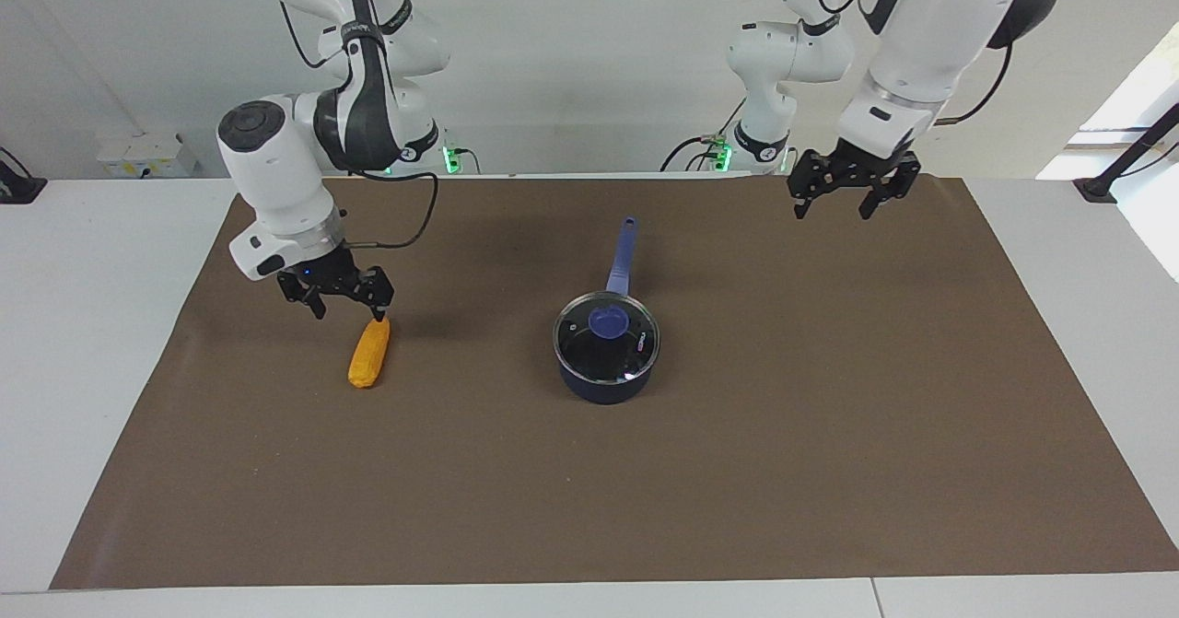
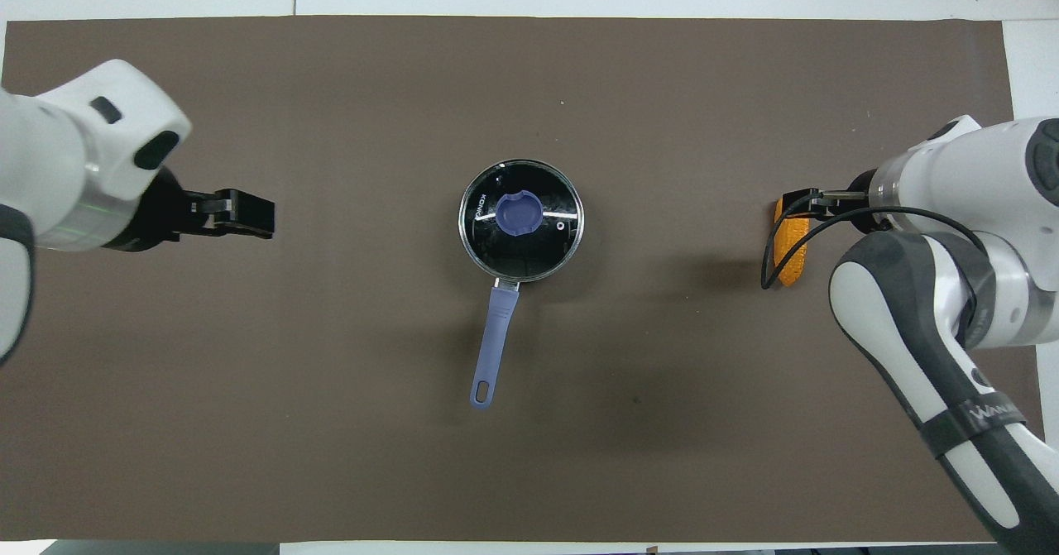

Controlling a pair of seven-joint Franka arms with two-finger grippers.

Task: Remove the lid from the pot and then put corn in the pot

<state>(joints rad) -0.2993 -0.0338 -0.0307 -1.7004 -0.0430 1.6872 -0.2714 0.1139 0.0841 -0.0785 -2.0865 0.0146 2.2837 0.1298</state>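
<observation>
The navy pot [image 1: 603, 384] stands mid-mat with its blue-purple handle [image 1: 622, 254] pointing toward the robots. The glass lid [image 1: 606, 340] with its blue-purple knob [image 1: 609, 322] sits on the pot; from overhead the lid [image 2: 521, 251] covers the pot's whole mouth. The orange corn [image 1: 368, 355] lies on the mat toward the right arm's end. My right gripper [image 1: 349, 310] hangs open, over the corn's end farther from the robots, gripping nothing. In the overhead view the right wrist hides part of the corn [image 2: 793, 264]. My left gripper [image 1: 832, 211] is open and empty, high over the mat's left part in the overhead view.
A brown mat [image 1: 829, 434] covers most of the white table [image 1: 83, 342]. A black cable [image 2: 773, 253] loops from the right wrist over the corn.
</observation>
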